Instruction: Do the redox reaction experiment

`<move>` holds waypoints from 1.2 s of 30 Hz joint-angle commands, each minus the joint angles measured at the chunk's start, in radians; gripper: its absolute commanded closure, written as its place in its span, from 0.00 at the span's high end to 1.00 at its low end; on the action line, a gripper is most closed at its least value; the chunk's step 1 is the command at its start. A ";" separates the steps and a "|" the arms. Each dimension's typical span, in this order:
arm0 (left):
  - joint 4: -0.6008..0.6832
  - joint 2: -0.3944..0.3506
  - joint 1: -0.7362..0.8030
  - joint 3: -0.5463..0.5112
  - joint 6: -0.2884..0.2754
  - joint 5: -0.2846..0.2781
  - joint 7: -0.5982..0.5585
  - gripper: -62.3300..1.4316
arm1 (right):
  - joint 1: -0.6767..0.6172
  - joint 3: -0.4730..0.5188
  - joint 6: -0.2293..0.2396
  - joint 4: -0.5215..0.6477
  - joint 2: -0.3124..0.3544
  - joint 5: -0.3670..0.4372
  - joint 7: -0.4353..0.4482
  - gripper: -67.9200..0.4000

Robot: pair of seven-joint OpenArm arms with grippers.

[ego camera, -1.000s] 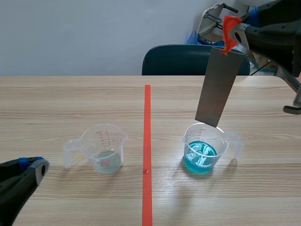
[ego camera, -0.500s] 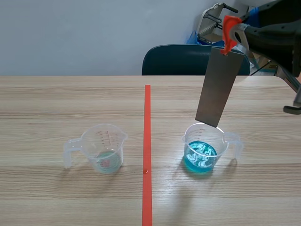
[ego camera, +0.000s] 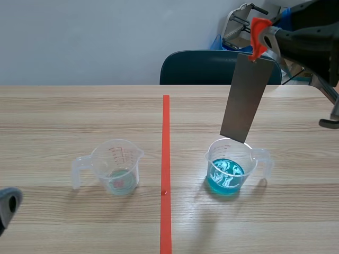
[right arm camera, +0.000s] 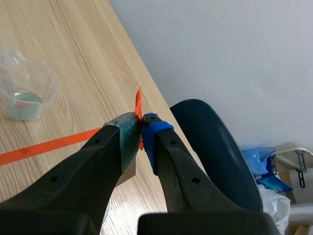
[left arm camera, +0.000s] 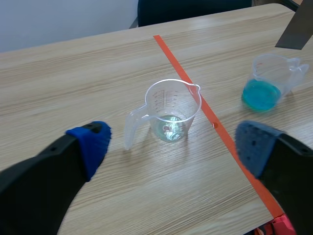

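A clear measuring cup (ego camera: pixel 115 168) with a little pale liquid stands left of the red tape line (ego camera: pixel 166 159). Right of the line stands a second cup (ego camera: pixel 229 172) holding blue liquid. A grey metal sheet (ego camera: pixel 246 100) hangs upright with its lower edge just over that cup's far rim. My right gripper (right arm camera: pixel 139 128) is shut on the sheet's top end, where an orange tag (ego camera: pixel 258 34) sticks out. My left gripper (left arm camera: pixel 171 142) is open, low and near the table's front, with the clear cup (left arm camera: pixel 171 112) ahead between its blue pads (left arm camera: pixel 90 144).
A dark blue chair (ego camera: pixel 204 67) stands behind the table's far edge, with clutter (ego camera: pixel 243 21) beyond it. The blue cup (left arm camera: pixel 266 83) lies ahead and to the right of my left gripper. Bare wood surrounds both cups.
My left gripper left the scene view's lower left corner, then one fingertip came back in. The right arm, the sheet and both cups have stayed put.
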 commanded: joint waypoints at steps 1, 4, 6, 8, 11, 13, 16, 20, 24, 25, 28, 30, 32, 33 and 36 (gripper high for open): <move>0.014 0.007 0.002 0.003 -0.003 0.017 -0.008 1.00 | 0.003 0.008 0.006 0.012 0.007 0.011 0.008 0.02; 0.014 0.007 0.002 0.003 -0.006 0.046 -0.005 1.00 | 0.003 0.008 0.006 0.012 0.007 0.011 0.008 0.02; 0.014 0.007 0.002 0.003 -0.006 0.046 -0.005 1.00 | 0.003 0.008 0.006 0.012 0.007 0.011 0.008 0.02; 0.014 0.007 0.002 0.003 -0.006 0.046 -0.005 1.00 | 0.003 0.008 0.006 0.012 0.007 0.011 0.008 0.02; 0.014 0.007 0.002 0.003 -0.006 0.046 -0.003 1.00 | 0.003 0.008 0.006 0.012 0.007 0.011 0.008 0.02; 0.014 0.007 0.002 0.003 -0.006 0.046 0.002 1.00 | 0.003 0.008 0.006 0.012 0.007 0.011 0.008 0.02; 0.014 0.007 0.002 0.003 -0.006 0.046 0.002 1.00 | 0.003 0.008 0.006 0.012 0.007 0.011 0.008 0.02; 0.013 0.007 0.002 0.003 -0.006 0.045 0.002 1.00 | 0.003 0.008 0.006 0.012 0.007 0.011 0.008 0.02; 0.013 0.007 0.002 0.003 -0.006 0.045 0.002 1.00 | 0.003 0.008 0.006 0.012 0.007 0.011 0.008 0.02; 0.013 0.007 0.002 0.003 -0.006 0.045 0.002 1.00 | 0.003 0.008 0.006 0.012 0.007 0.011 0.008 0.02; 0.013 0.007 0.002 0.003 -0.006 0.045 0.002 1.00 | 0.003 0.008 0.006 0.012 0.007 0.011 0.008 0.02; 0.013 0.007 0.002 0.003 -0.006 0.045 0.002 1.00 | 0.003 0.008 0.006 0.012 0.007 0.011 0.008 0.02; 0.013 0.007 0.002 0.003 -0.006 0.045 0.002 1.00 | 0.003 0.008 0.006 0.012 0.007 0.011 0.008 0.02; 0.013 0.007 0.002 0.003 -0.006 0.045 0.002 1.00 | 0.003 0.008 0.006 0.012 0.007 0.011 0.008 0.02; 0.013 0.007 0.002 0.003 -0.006 0.045 0.002 1.00 | 0.003 0.008 0.006 0.012 0.007 0.011 0.008 0.02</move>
